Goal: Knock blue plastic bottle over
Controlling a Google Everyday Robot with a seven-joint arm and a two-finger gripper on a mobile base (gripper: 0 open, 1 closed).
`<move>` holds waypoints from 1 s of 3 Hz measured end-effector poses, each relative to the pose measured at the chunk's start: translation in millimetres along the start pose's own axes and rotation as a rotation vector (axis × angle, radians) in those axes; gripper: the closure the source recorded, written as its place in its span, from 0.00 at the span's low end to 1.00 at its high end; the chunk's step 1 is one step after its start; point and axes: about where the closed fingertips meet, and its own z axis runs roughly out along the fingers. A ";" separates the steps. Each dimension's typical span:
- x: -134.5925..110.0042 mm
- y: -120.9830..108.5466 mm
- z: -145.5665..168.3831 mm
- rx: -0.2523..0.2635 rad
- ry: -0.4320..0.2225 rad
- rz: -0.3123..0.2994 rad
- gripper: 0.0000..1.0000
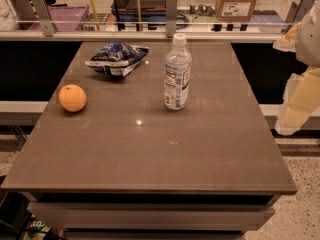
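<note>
The bottle [177, 74] stands upright on the table [210, 149], above the frame's centre. A bag [116, 59] lies to its upper left, an orange [72, 97] at left. The gripper [299, 101] hangs at the right edge, well apart from the bottle; it is open.

One high, downward, close view over the table [150, 154], gripper [295, 109] at right edge

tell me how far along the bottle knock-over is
Done: nothing yet. The blue plastic bottle stands upright on the table, cap on. In hand: the gripper is beyond the table's right edge, apart from the bottle. Left: the whole move, reaching in and tipping the bottle over.
</note>
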 end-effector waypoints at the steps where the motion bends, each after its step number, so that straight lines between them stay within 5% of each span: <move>1: 0.0 0.0 0.0 0.000 0.000 0.000 0.00; 3: -11.1 -6.1 3.6 0.046 -0.078 0.006 0.00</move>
